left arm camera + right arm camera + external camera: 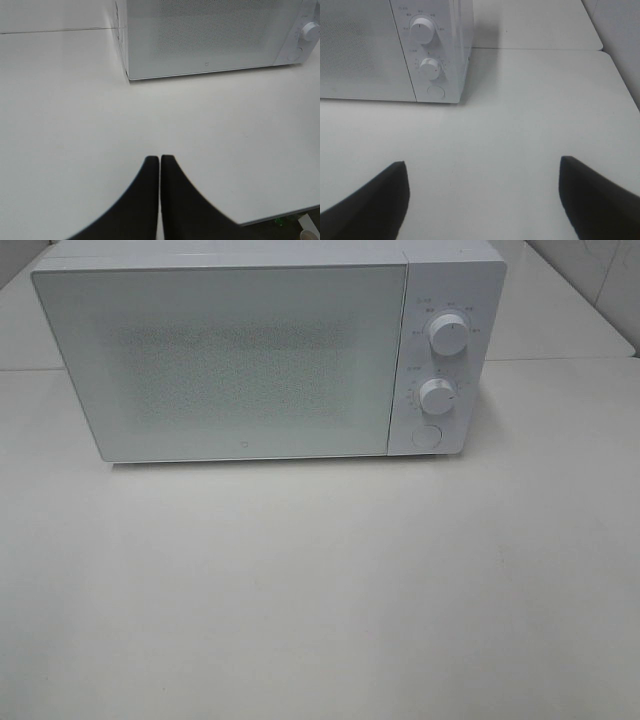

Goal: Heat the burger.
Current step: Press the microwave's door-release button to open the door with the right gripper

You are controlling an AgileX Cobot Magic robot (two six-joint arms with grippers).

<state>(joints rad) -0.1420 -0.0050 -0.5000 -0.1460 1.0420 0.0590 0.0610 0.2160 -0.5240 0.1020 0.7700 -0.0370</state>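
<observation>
Right gripper (482,162) spread wide, empty, over white table (320,590). Left gripper (160,159) pinched closed, empty. Burger not in view; whether behind door (230,360), cannot tell. Likely step: press round button (427,436) on right panel squarely, gently. Microwave (455,270) at far side: boxy, glossy white. Door frosted, speckled. Two smooth round knobs (447,336).

A wide white surface (320,590) carries a white microwave (270,350), which stands on its far part with the door (200,390) closed and turned toward the front. At the right of the microwave's front there are an upper knob (447,337), a lower knob (437,396) and a round button (427,436) under them. A thin seam (570,358) crosses the surface and comes out from behind the microwave on both sides.
</observation>
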